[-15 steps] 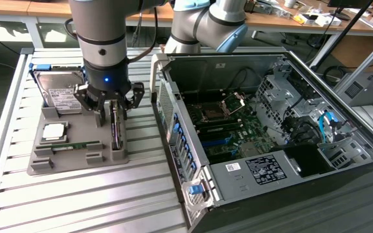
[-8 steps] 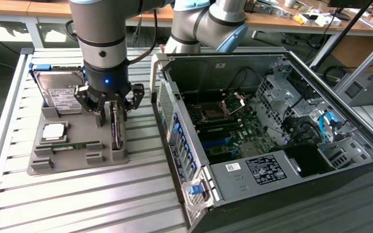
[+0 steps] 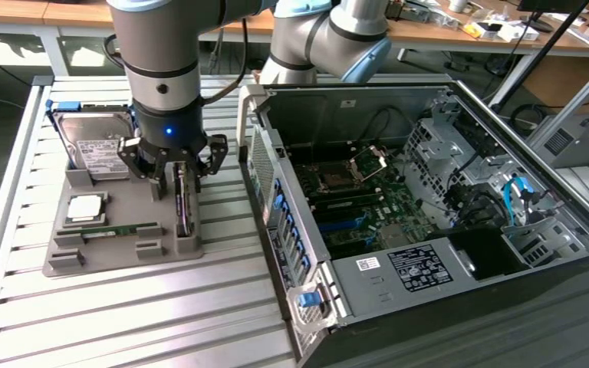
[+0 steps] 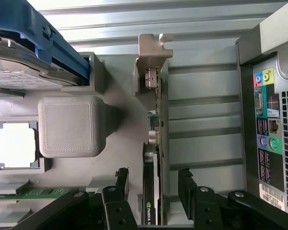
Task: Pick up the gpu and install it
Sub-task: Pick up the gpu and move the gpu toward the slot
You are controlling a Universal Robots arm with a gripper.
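The gpu (image 3: 184,205) stands on its edge in a slot along the side of the grey holder tray (image 3: 116,259) nearest the computer. In the wrist view the gpu (image 4: 153,143) appears edge-on, thin and dark, with its silver end bracket (image 4: 151,51) at the far end. My gripper (image 3: 177,180) hangs straight over the card, open. Its black fingers (image 4: 122,178) straddle the card on both sides, with a small gap to each face. Nothing is held.
In the same tray sit a silver hard drive (image 3: 95,146) in a blue frame, a CPU (image 3: 85,207) and a green RAM stick (image 3: 120,230). The open computer case (image 3: 305,253) with its motherboard (image 3: 361,203) lies at the exterior view's right on a slatted metal table (image 3: 151,322).
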